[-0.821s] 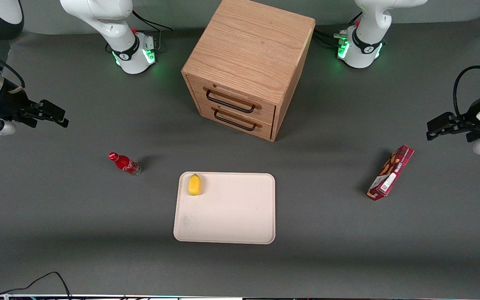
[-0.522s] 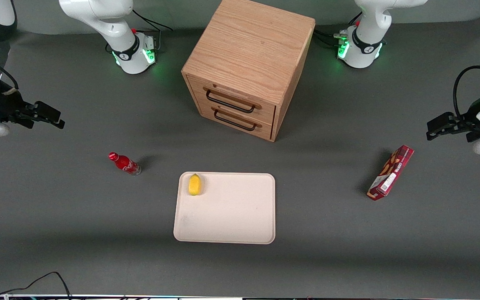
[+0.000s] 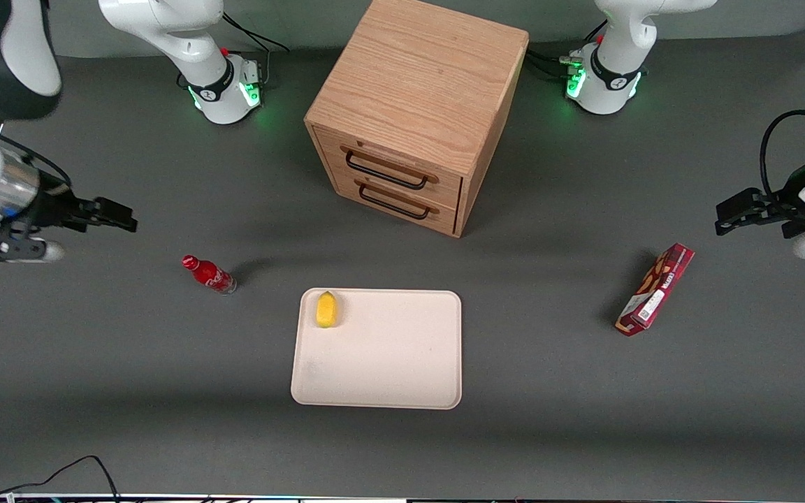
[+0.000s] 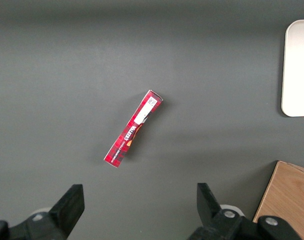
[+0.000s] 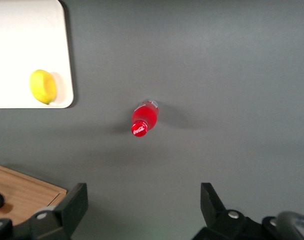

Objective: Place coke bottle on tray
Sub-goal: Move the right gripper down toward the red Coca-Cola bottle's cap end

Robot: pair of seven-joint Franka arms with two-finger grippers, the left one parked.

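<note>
The coke bottle (image 3: 208, 274), small and red with a red cap, stands upright on the grey table beside the tray, toward the working arm's end; it also shows in the right wrist view (image 5: 143, 120). The tray (image 3: 402, 363) is a flat cream-white rectangle, nearer the front camera than the cabinet; its corner shows in the right wrist view (image 5: 21, 30). My right gripper (image 3: 119, 218) hangs open and empty above the table, apart from the bottle and farther from the front camera than it. In the right wrist view the gripper (image 5: 144, 207) has both fingers wide apart.
A yellow lemon (image 3: 326, 309) lies on the tray's corner closest to the bottle. A wooden two-drawer cabinet (image 3: 416, 112) stands at the table's back, midway across. A red snack box (image 3: 656, 289) lies toward the parked arm's end.
My right gripper has moved toward the bottle and the table's middle, and slightly nearer the front camera. The bottle, tray and lemon have not moved.
</note>
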